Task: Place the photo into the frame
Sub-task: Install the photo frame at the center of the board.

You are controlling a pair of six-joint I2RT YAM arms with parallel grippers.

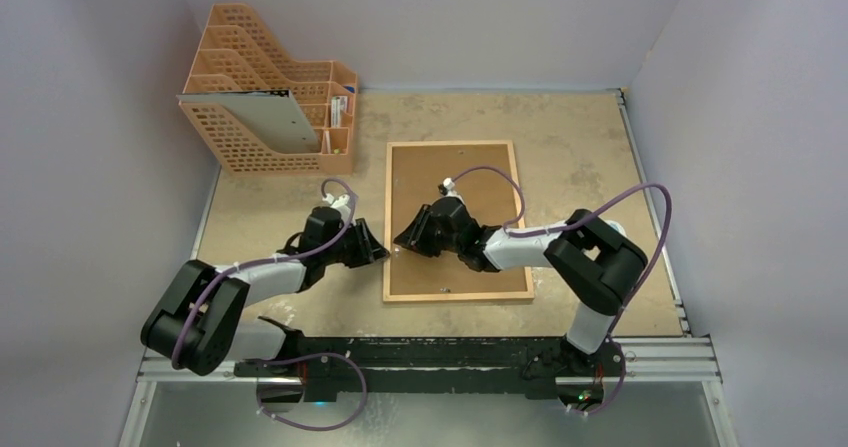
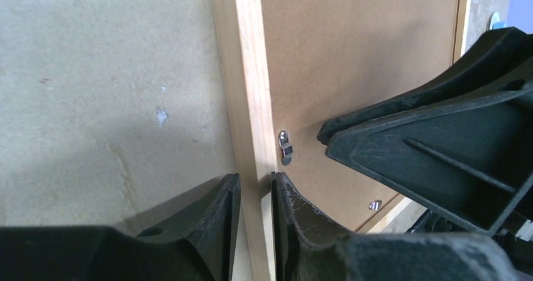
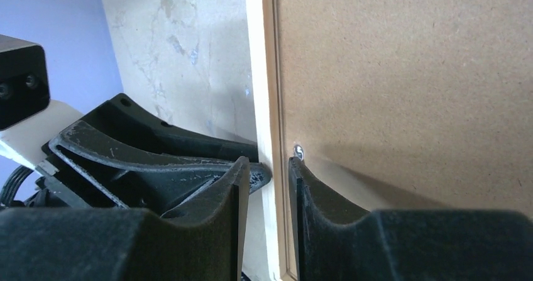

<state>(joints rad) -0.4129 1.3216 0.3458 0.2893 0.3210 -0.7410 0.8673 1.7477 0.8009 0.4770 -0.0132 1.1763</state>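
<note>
Start at the near end of the frame's (image 1: 389,187) left rail, where both of your grippers meet. Your left gripper (image 2: 256,179) straddles that light-wood rail with its fingers nearly closed and snug against both sides, so it appears to have the rail pinched. Your right gripper (image 3: 269,163) reaches across from the other side and straddles the same rail, just beside the left one. Its fingers are close together too, but a sliver of gap shows on each side, so I cannot tell whether it is really gripping. Just past your fingertips a small metal clip (image 2: 285,148) sits on the brown backing board (image 1: 470,172), right at the rail's inner edge. The frame lies flat and face down on the table (image 1: 570,137) with that board filling its back. The photo shows in none of the views, and I cannot tell whether it is already under the board. At the far left corner a pale sheet (image 1: 285,117) leans in the orange rack (image 1: 240,142), and I cannot say what it is. I judge you are at the clip-and-backing step, working on the frame's back, not carrying the print. The next move probably calls for one gripper to steady the rail while the other works the clip with a fingertip. Keep the frame flat and keep the two grippers from colliding.
</note>
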